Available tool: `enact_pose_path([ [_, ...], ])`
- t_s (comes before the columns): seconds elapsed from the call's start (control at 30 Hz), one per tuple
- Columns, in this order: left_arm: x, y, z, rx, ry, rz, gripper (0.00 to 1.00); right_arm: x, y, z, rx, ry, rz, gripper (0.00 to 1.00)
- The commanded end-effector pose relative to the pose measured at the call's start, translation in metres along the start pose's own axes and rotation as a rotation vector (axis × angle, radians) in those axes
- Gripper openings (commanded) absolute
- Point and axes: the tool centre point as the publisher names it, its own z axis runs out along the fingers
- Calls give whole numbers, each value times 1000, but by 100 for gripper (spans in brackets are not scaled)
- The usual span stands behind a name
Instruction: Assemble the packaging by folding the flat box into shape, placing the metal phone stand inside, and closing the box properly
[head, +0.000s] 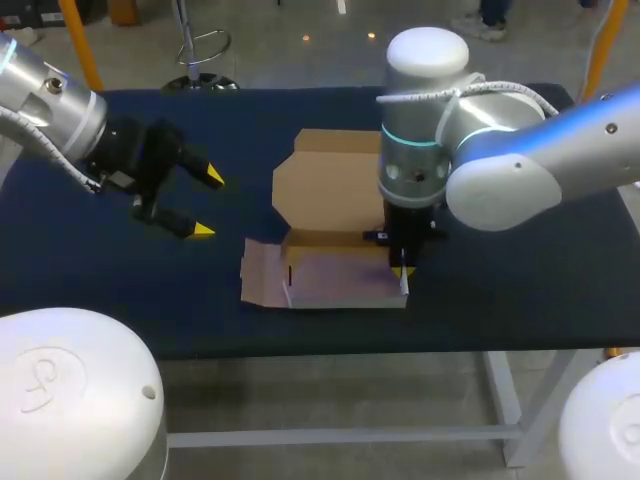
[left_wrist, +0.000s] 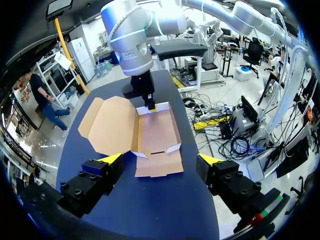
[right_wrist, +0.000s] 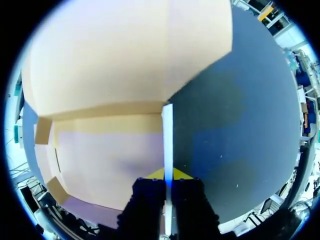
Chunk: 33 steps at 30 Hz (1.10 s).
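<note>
A brown cardboard box (head: 335, 275) lies partly folded on the dark blue table, its lid panel (head: 330, 175) flat behind the tray. My right gripper (head: 402, 272) points straight down at the tray's right side wall. In the right wrist view the right gripper (right_wrist: 167, 175) is shut on that thin upright wall (right_wrist: 167, 135), one yellow tip on each side. My left gripper (head: 208, 203) hangs open over the table, left of the box and apart from it. In the left wrist view the box (left_wrist: 155, 132) lies ahead of the left gripper (left_wrist: 161, 159). No phone stand is visible.
The blue table top (head: 500, 280) extends bare to the right of the box and along the front edge. A loose flap (head: 262, 272) sticks out flat at the tray's left side.
</note>
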Motion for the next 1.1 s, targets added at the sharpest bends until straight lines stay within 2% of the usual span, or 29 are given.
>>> enact_pose_path([
  [0.03,0,0,-1,-4,3,-1,100,4,5,3,32,-62,-19,0],
  [0.3,0,0,-1,-4,3,-1,100,2,7,0,51,-159,-30,0],
  [0.9,0,0,-1,-4,3,-1,100,-5,8,1,13,-368,42,0],
  [1.1,0,0,-1,-4,3,-1,100,-7,7,1,-2,-379,44,0],
])
